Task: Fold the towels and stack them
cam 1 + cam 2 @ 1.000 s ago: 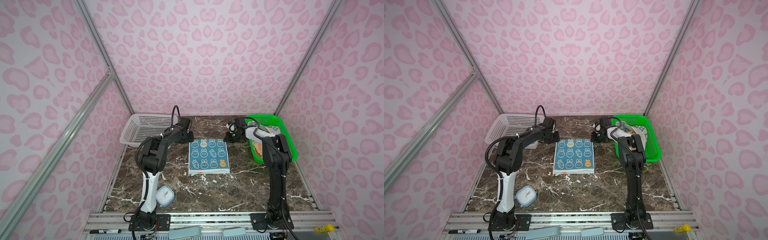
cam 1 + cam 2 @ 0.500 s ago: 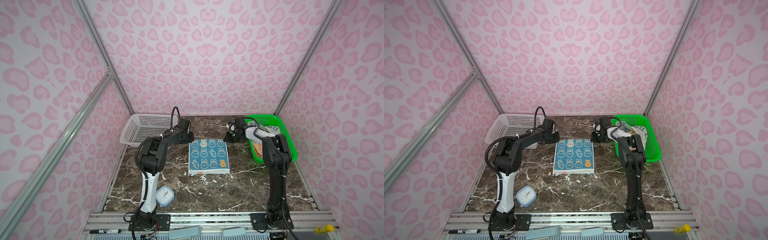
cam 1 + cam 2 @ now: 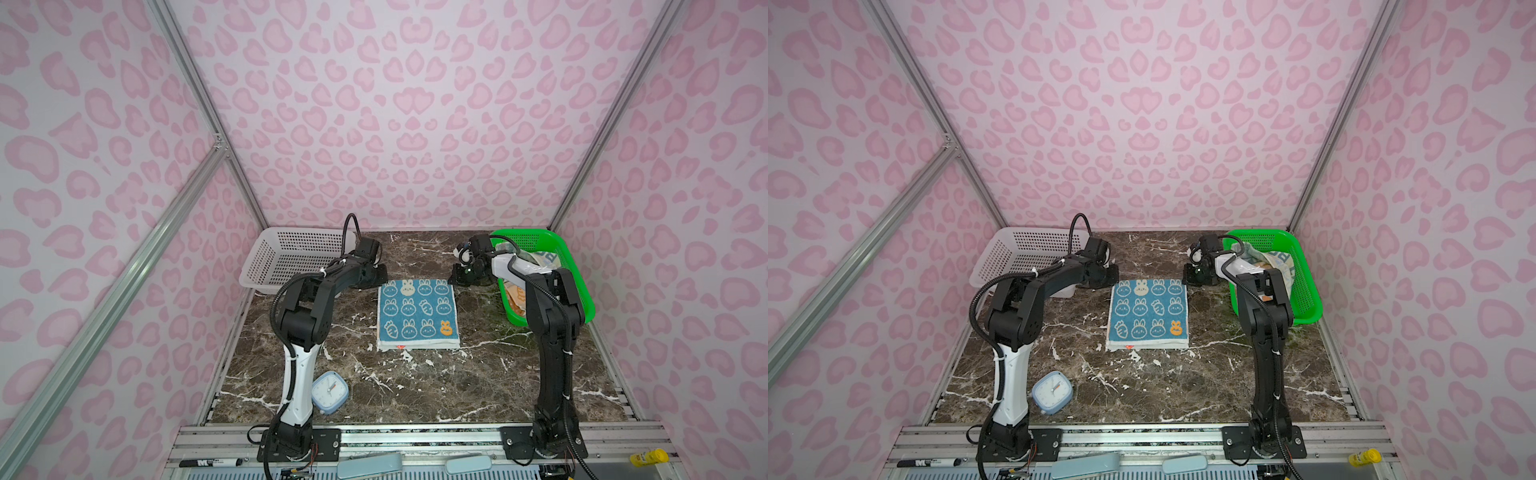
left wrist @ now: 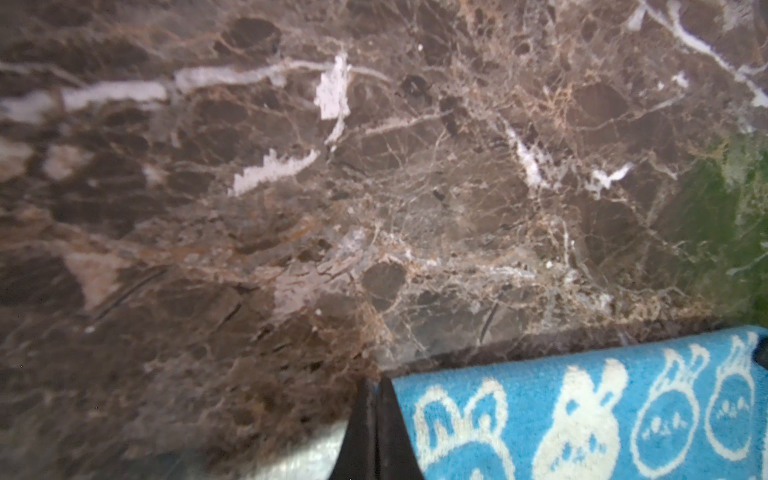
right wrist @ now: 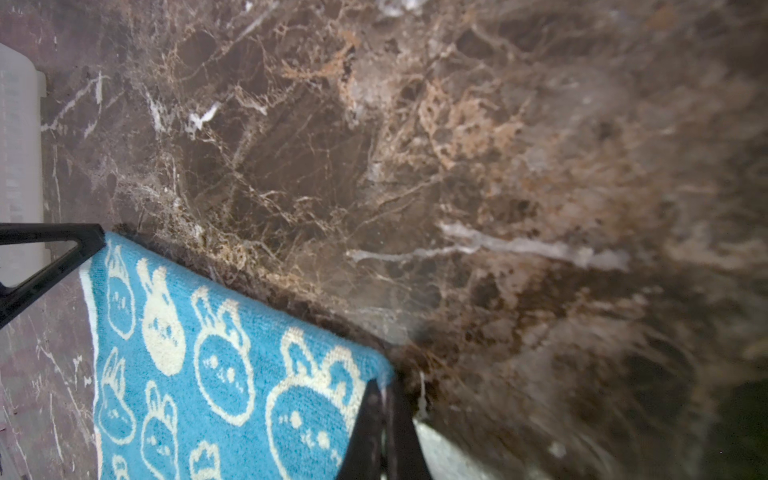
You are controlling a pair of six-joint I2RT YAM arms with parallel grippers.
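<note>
Blue terry printed with bunnies and carrots, the blue towel [image 3: 417, 313] lies flat on the marble counter [image 3: 415, 395], midway between the side edges and nearer the far edge. The left gripper [image 3: 380, 276] sits low at its far left corner; in the left wrist view its jaws are pinched together on the cloth's tip. The right gripper [image 3: 455, 280] is likewise closed narrow on the far right corner. An orange towel [image 3: 516, 296] and a blue-and-cream towel [image 3: 544, 259] lie crumpled in the green basket [image 3: 536, 235] at the far right corner; a white basket [image 3: 266, 266] stands at the far left corner; a small clock [image 3: 329, 392] lies near the front left corner.
</note>
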